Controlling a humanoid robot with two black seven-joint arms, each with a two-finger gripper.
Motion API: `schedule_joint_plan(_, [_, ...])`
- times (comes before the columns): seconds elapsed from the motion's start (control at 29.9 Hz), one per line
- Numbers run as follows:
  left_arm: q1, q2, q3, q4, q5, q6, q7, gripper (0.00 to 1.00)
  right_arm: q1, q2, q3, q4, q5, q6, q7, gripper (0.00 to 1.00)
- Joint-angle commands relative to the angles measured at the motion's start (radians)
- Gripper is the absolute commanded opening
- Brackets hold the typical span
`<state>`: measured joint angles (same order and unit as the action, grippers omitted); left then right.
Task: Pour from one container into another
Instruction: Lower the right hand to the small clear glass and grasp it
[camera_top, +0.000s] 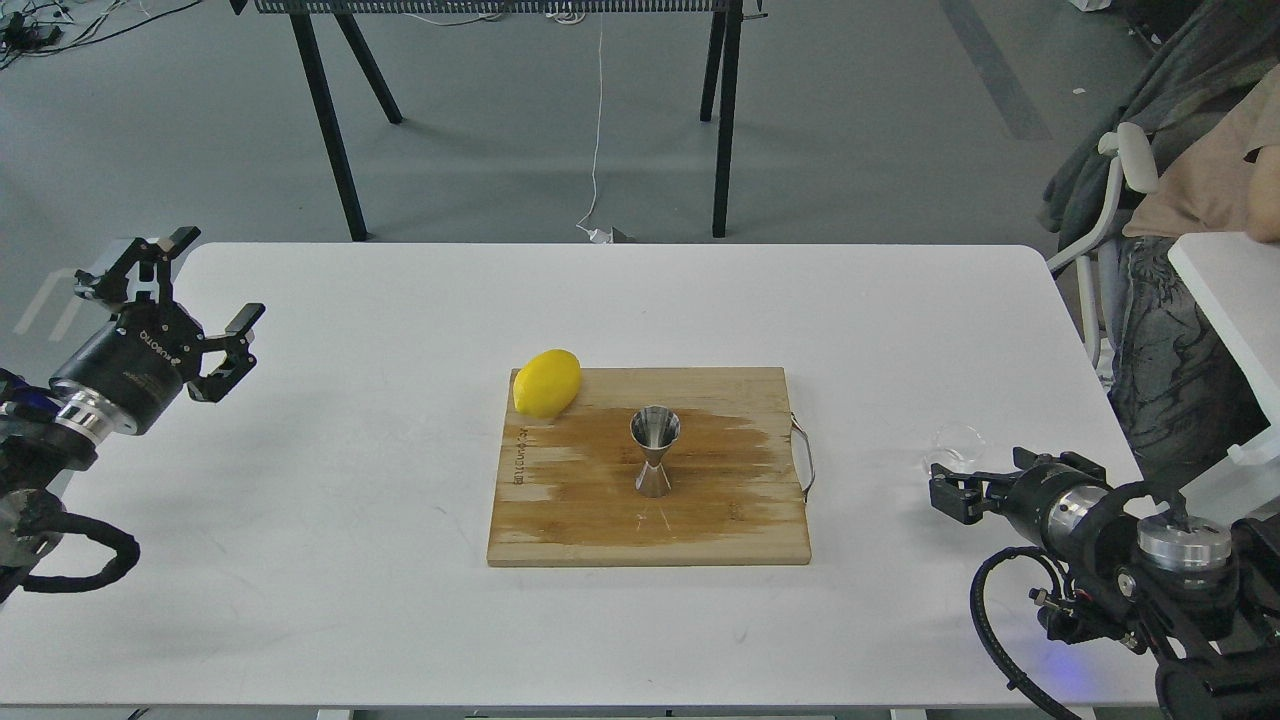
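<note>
The clear glass cup (953, 447) stands on the white table (400, 480), to the right of the board. My right gripper (980, 476) lies low just in front of the cup and slightly to its right. It is open, with nothing between its fingers, and one fingertip (940, 488) reaches below the cup's base. The steel hourglass jigger (654, 452) stands upright in the middle of the wooden cutting board (720, 530). At the table's left edge my left gripper (218, 278) hovers open and empty, far from both.
A yellow lemon (546, 382) rests on the board's far-left corner. The board has a metal handle (806, 455) on its right side and a dark wet patch around the jigger. A chair with clothing and another white table stand to the right.
</note>
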<state>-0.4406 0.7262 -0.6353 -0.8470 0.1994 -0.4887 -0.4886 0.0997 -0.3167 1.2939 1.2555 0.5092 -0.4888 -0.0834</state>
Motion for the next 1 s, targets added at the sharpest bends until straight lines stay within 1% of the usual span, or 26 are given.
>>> schedule_joint_plan(0.0, [0.0,-0.001,0.0,0.0,0.0,0.0,0.0,0.99,0.024,0.013,-0.016,-0.024,-0.001,0.0,0.001,0.98])
schedule_joint_plan(0.3, [0.0,-0.001,0.0,0.002,0.0,0.0,0.0,0.99,0.078,0.044,-0.042,-0.088,-0.023,0.0,0.001,0.95])
schedule_joint_plan(0.64, [0.002,-0.002,0.002,0.008,0.0,0.0,0.0,0.99,0.091,0.062,-0.042,-0.105,-0.034,0.0,0.002,0.75])
schedule_joint_plan(0.97, [0.002,-0.002,0.002,0.008,0.002,0.0,0.0,0.99,0.092,0.062,-0.041,-0.107,-0.034,0.0,0.002,0.64])
